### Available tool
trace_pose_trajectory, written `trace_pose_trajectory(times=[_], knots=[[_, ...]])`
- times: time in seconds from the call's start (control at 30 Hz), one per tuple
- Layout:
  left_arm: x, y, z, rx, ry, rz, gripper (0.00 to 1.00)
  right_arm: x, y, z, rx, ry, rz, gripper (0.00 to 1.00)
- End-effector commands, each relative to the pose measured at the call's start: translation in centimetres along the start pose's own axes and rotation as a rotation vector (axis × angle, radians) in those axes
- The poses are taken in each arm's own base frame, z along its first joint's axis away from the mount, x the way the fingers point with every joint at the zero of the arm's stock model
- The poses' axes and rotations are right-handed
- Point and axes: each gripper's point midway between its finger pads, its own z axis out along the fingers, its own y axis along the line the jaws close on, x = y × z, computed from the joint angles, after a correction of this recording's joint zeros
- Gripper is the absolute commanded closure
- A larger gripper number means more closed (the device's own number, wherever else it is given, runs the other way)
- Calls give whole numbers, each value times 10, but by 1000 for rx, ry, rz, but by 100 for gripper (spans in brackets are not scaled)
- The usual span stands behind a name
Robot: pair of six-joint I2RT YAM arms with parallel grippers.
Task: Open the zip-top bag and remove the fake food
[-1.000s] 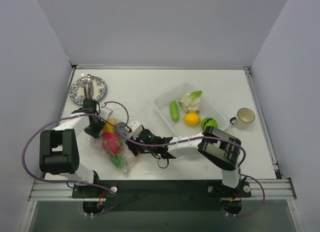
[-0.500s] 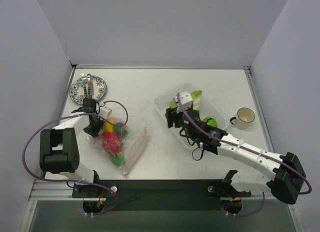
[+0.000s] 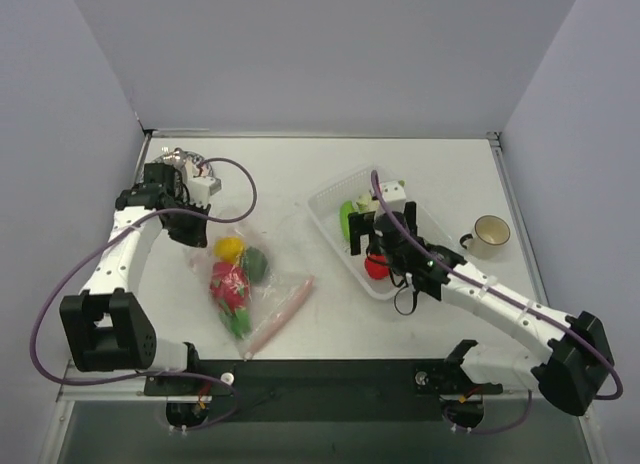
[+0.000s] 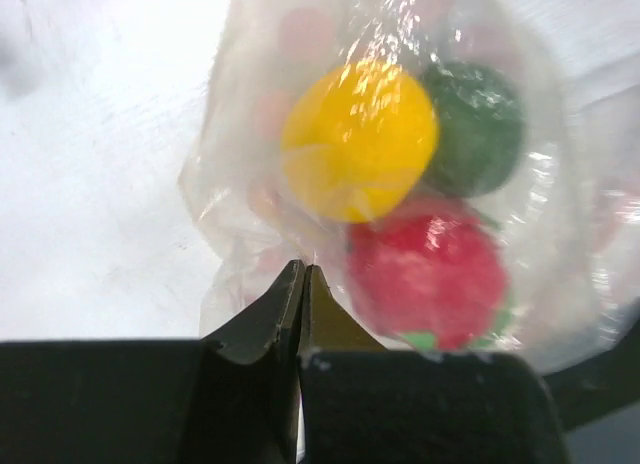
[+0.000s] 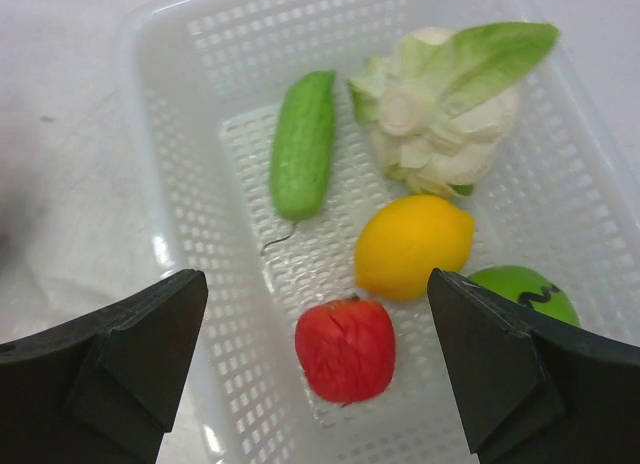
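The white table carries everything, and places here are given from the tray, a white mesh basket lying right of the table's middle.

Well to the left of the tray lies the zip-top bag, crinkled and mostly flat. Its pink zip strip is at the end nearer the tray. Whether its mouth is parted cannot be told.

Farther left than the bag, toward the far corner, a patterned plate is partly hidden by the left arm. Just to the right of the tray stands a cream mug, apart from it.

The left gripper is pinched tight on a fold of the bag's plastic, at the bag's end away from the tray. The right gripper hangs above the tray with its jaws spread wide, holding nothing.

The fake food is split between the two containers. In the tray lie these pieces:
- a cauliflower with green leaves
- a lemon just beside the cauliflower
- a green pod
- a red piece below the open gripper
- a green ball at the tray's right side

Inside the bag, left of the tray, a yellow ball, a dark green ball and a red fruit press together against the plastic.
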Motion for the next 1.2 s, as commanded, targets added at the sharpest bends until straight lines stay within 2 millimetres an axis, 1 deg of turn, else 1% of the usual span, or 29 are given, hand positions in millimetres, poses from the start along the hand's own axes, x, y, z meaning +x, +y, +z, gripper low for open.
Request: trace_pose_trajectory(times=[0.0,0.03,0.07,0.1,0.13,0.17,0.2,0.27,0.37,0.43,0.53,0.57,0.6,0.63,0.67,0.7,0.73,0.77,0.8,0.83,0.87,0.9,0.97,1.0,1.03,1.07,1.1,1.13,1.17], knots=[[-44,-63,-74,236,-159,-10,100,-1,38,-25,-120,-92,-93,0],[-45,-71,-83,260,-160,-22,100,6,42,-22,-121,-77,-101,0],[-51,-77,-94,281,-182,-15,100,14,44,-20,-121,-60,-111,0],[-63,-87,-110,317,-226,0,100,19,48,-19,-126,-49,-108,0],[-62,-94,-119,341,-222,-13,100,27,51,-16,-127,-29,-117,0],[-64,-99,-126,362,-232,-8,100,31,53,-14,-131,-22,-119,0],[-66,-115,-133,420,-241,15,100,37,56,-13,-136,-12,-122,0],[-67,-133,-153,496,-266,42,100,41,62,-12,-148,-9,-130,0],[-64,-149,-171,572,-276,75,100,46,69,-13,-168,1,-138,0],[-60,-155,-179,601,-274,96,100,49,73,-13,-180,10,-142,0],[-59,-160,-186,627,-287,115,100,58,78,-11,-195,31,-150,0],[-56,-156,-181,602,-278,114,100,60,79,-11,-199,37,-153,0],[-61,-148,-174,563,-291,111,100,63,81,-11,-206,47,-158,0],[-60,-141,-169,520,-298,110,100,65,82,-11,-209,50,-160,0],[-52,-122,-148,435,-253,80,100,67,85,-12,-219,55,-162,0],[-49,-107,-138,372,-248,46,100,69,87,-13,-229,57,-161,0],[-59,-86,-131,276,-307,57,100,71,89,-13,-239,59,-162,0],[-54,-62,-118,178,-289,30,100,74,92,-15,-247,60,-167,0],[-40,-42,-100,128,-257,-16,100,75,93,-15,-251,61,-170,0],[-44,-22,-91,59,-287,-14,100,77,94,-16,-254,63,-170,0],[-37,-6,-83,3,-268,-28,100,79,94,-16,-255,66,-164,0],[-26,11,-68,-32,-252,-45,100,81,96,-16,-262,70,-167,0],[-13,29,-51,-90,-207,-53,100,84,99,-16,-273,73,-164,0],[-12,39,-43,-119,-213,-34,100,86,101,-16,-279,77,-162,0],[3,43,-30,-126,-181,-46,100,85,103,-16,-285,74,-155,0],[11,51,-23,-161,-157,-46,100,87,106,-17,-300,81,-151,0],[10,58,-17,-186,-166,-20,100,86,113,-18,-323,80,-141,0],[27,61,-3,-201,-120,-22,100,87,117,-19,-337,79,-139,0],[32,63,3,-209,-108,-17,100,87,125,-22,-370,81,-135,0]])
